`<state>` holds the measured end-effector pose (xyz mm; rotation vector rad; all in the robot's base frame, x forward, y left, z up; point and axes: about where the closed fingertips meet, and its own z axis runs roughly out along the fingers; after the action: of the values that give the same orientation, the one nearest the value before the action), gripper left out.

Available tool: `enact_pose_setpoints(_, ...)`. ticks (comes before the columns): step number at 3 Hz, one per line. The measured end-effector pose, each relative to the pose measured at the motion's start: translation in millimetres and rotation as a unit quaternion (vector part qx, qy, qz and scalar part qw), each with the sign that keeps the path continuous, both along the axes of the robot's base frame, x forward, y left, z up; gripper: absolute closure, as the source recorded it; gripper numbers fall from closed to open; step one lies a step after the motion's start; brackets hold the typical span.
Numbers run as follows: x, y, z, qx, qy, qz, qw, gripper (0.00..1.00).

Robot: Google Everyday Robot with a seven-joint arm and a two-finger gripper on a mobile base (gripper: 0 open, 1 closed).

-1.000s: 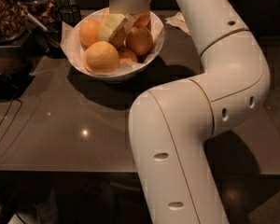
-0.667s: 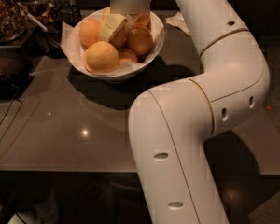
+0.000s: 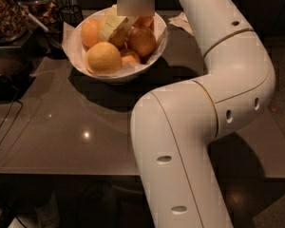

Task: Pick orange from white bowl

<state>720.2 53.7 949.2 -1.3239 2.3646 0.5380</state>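
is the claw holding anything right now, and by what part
Cannot be told: the claw is down among the fruit in the white bowl, but no hold shows.

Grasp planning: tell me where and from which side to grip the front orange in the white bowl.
Probably grip the front orange across its middle, coming straight down from above: it is round, its top is bare, and the white bowl wall and neighbouring fruits crowd its sides. The gripper is low over the bowl's middle, just behind it.

Matt pincer [image 3: 117,31] in the paper-lined white bowl [image 3: 133,73], on a glossy table [image 3: 85,127].
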Motion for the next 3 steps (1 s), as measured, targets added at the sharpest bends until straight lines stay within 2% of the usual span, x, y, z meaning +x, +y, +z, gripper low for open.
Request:
enact_pose_setpoints(1,-3,0,22,0.008,-0.023,-0.005,0.9997,1.0)
enact_pose_setpoints(2,-7,-3,25,0.027,-0.017,-0.01,0.9994,1.0)
enact_pose_setpoints(3,-18,-1,57,0.027,-0.047,-0.004,0.9985,1.0)
